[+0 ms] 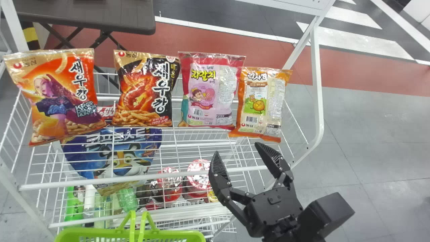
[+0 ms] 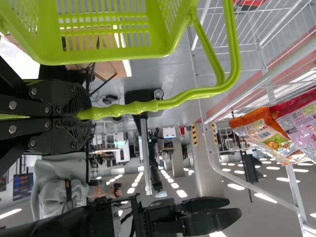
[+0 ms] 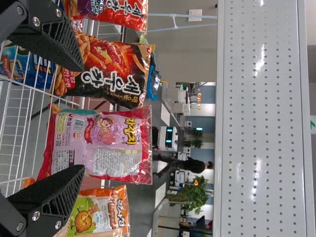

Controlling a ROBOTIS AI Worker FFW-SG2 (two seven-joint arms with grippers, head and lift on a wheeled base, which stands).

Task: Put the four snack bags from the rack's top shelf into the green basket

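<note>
shiny orange, black, pink snack bags [image 1: 144,90], right claw [image 1: 237,148] spread, left claw [image 2: 89,117] gripping basket handle [image 2: 133,107]

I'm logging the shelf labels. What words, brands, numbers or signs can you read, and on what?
"농심": red-orange bag, black bag, pink bag, orange bag
"새우깡": red-orange bag, black bag
"매운": black bag
"자갈치": pink bag
"KPOP": red-orange bag
Unclear: orange bag's title, blue bag's title
Too small or blurred: other print
</note>
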